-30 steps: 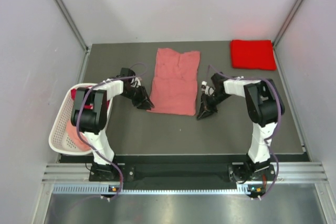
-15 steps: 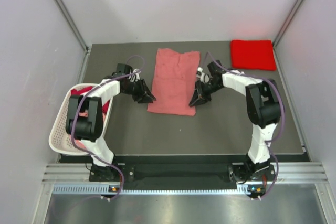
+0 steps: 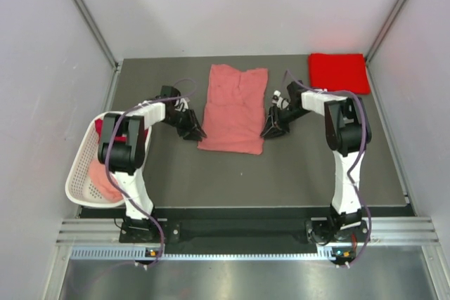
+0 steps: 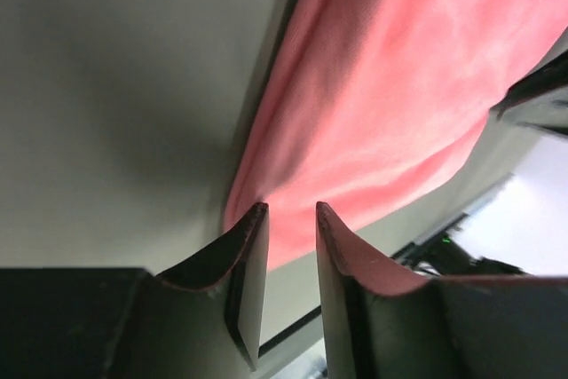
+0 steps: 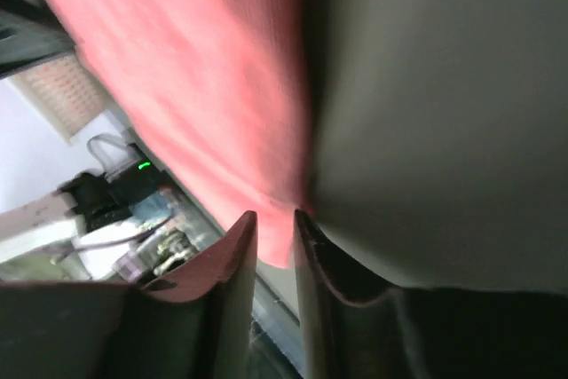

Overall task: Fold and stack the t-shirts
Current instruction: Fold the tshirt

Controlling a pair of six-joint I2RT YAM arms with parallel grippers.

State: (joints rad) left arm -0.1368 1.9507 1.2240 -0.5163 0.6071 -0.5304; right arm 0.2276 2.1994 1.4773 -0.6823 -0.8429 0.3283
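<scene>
Salmon pink t-shirt (image 3: 233,108) is lying flat as a long folded strip in the middle of the desk (image 3: 295,173). I am reaching both arms forward and bending them inward, low over the surface. My left fingers (image 3: 197,133) are pointing at its near left edge and my right fingers (image 3: 269,132) at its near right edge. Both pairs are standing slightly parted, gripping nothing that I can see. Bright red t-shirt (image 3: 339,73) is sitting folded in the far right corner. White basket (image 3: 79,173) on my left is holding more pink cloth (image 3: 104,179).
</scene>
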